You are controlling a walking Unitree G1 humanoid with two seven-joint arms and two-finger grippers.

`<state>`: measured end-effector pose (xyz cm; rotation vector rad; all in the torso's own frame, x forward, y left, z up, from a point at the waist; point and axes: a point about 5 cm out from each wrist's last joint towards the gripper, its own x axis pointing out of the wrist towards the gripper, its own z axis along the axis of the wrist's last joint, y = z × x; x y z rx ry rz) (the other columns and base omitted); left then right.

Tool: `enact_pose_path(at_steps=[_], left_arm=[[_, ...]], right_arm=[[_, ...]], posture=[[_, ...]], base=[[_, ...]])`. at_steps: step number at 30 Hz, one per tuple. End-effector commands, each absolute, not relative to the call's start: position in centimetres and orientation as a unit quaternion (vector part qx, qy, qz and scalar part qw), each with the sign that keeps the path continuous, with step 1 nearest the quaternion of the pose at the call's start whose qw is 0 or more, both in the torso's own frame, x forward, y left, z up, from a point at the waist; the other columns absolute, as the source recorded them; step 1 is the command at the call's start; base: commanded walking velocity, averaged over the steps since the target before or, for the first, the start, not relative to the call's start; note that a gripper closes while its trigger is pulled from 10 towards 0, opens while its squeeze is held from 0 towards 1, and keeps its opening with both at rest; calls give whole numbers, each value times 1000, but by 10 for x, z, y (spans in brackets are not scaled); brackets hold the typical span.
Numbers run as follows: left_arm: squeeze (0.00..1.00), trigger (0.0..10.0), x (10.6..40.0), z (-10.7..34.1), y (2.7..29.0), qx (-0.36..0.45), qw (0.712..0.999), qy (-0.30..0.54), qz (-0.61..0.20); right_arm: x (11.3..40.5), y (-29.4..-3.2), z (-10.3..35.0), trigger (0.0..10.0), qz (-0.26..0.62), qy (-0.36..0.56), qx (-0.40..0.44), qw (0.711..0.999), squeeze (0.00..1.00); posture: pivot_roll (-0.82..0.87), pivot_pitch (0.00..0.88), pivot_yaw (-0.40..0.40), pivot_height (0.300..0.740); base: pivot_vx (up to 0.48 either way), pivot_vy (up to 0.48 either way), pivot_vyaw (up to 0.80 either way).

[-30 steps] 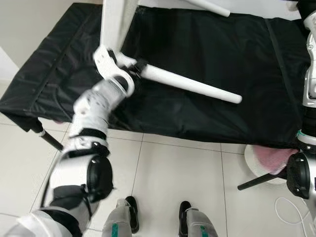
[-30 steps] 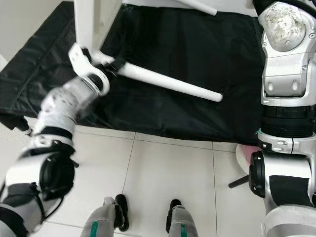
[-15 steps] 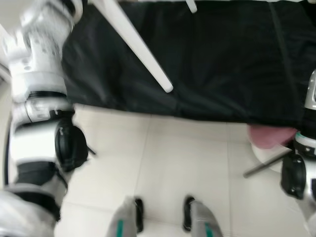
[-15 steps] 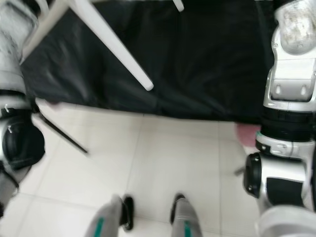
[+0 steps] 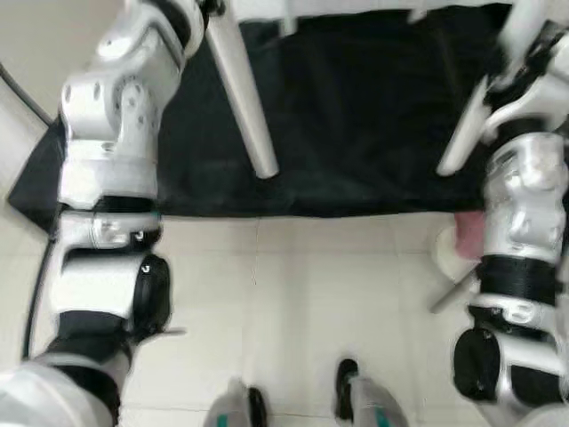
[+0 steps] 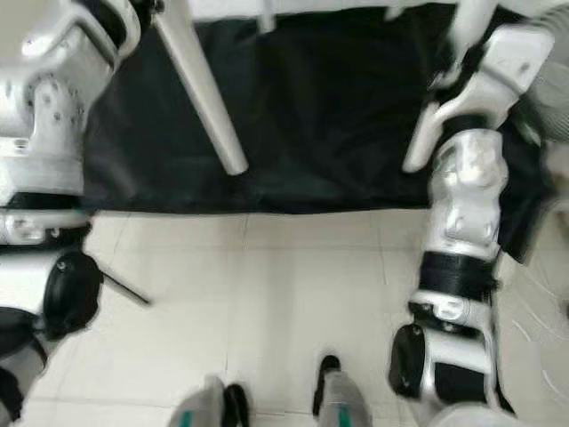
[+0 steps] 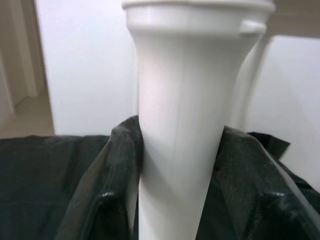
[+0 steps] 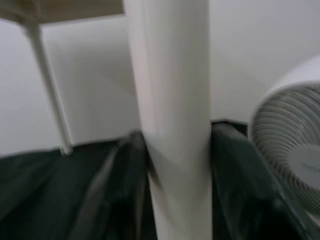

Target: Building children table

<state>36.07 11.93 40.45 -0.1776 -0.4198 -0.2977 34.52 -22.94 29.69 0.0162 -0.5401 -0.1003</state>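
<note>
Table legs (image 5: 244, 107) clamped in left gripper (image 7: 175, 200) and right gripper (image 8: 172, 165), above black mat (image 5: 356, 116), fan (image 8: 290, 160) beside.

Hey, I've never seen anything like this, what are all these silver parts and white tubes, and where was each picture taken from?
This is a walking humanoid robot with two silver arms. The two wide pictures come from a stereo camera on its head, looking down: you see its left arm, its right arm and its feet on a tiled floor, in front of a surface draped in black cloth.

The white tubes are legs of a small children's table the robot is building. Each close-up comes from a camera on a wrist, looking along that hand's two black fingers. The left hand is closed around one table leg, the right hand around another leg. Beside the right one stands a white fan.
</note>
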Motion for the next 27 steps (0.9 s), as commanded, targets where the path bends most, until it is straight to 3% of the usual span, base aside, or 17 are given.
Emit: enact_pose_path(at_steps=[1,3,4,5,10,11,12,13,27], left_arm=[[0,0,370,375,106,-101,962,-139,-211],[0,0,370,376,106,-98,962,-139,-212],[0,4980,369,376,104,-87,963,-134,-217],[0,10000,370,374,103,-77,964,-125,-221],[0,10000,370,366,104,-64,967,-107,-222],[0,10000,370,364,106,-59,968,-106,-220],[0,10000,370,364,106,-59,968,-106,-220],[1000,10000,369,363,107,-59,969,-105,-217],[1000,10000,367,345,114,-22,970,-87,-225]], right_arm=[[356,-224,259,0,-27,-179,29,983,0],[357,-222,254,0,-18,-165,45,985,0],[360,-217,251,0,-5,-155,48,987,0],[361,-214,250,10000,3,-151,47,987,0],[364,-207,253,10000,20,-149,32,988,0],[364,-205,254,10000,27,-150,34,988,149],[364,-205,254,10000,27,-150,34,988,149],[364,-204,255,10000,33,-152,33,987,1000],[364,-199,257,10000,51,-161,16,985,1000]], posture=[[-118,230,103,740],[-118,230,103,740],[-114,235,99,740],[-114,235,99,740],[-108,237,95,740],[-107,236,92,740],[-107,236,92,740],[-107,236,92,740],[-105,230,81,740]], base=[[0,0,0],[0,0,0],[0,0,0],[0,0,0],[0,0,0],[0,0,0],[0,0,0],[0,0,0],[0,0,0]])
